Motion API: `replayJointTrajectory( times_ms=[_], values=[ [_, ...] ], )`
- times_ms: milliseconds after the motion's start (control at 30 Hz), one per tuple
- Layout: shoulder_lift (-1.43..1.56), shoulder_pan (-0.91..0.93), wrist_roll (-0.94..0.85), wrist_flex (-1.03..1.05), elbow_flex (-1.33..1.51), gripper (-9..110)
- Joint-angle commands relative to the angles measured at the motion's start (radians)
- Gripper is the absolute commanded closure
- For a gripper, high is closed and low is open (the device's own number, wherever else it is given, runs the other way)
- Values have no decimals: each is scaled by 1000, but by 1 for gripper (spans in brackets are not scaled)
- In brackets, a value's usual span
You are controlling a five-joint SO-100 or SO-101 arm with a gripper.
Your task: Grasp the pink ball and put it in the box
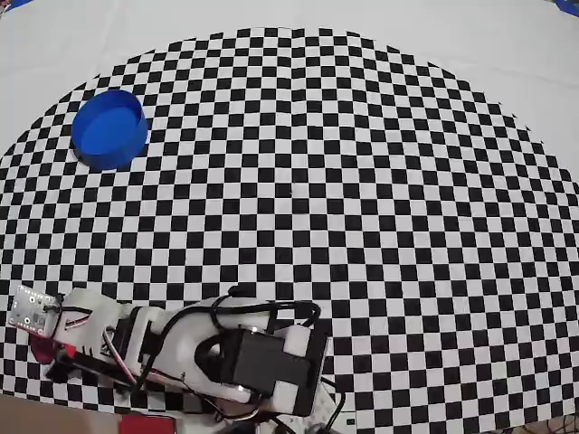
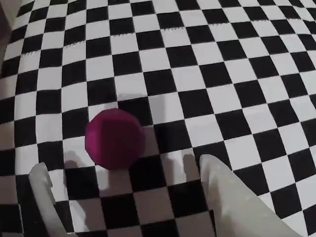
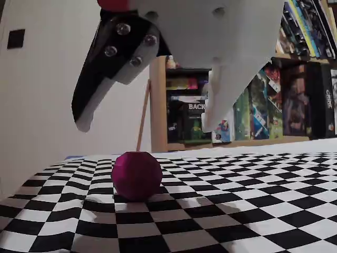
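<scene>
while spread wide, the hand hovers above the pink ball, touching nothing.

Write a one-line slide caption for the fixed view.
Open gripper poised above the pink ball, which rests on the checkered mat.

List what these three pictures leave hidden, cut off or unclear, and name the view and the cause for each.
1. Ball: in the overhead view the arm covers part of it.
2. Box: seen only overhead; outside the wrist and fixed views.
3. Tool: the fixed view's top edge cuts off its upper part; the wrist view shows only its fingertips.
4. Arm base: cut by the overhead view's bottom edge.
</scene>
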Motion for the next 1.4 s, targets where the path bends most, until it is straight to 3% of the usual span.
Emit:
replayJointTrajectory(
  times_ms=[0, 1367],
  values=[
    [-14, -11, -11, 11, -64, 65],
    [-239, -40, -9, 21, -193, 65]
  ],
)
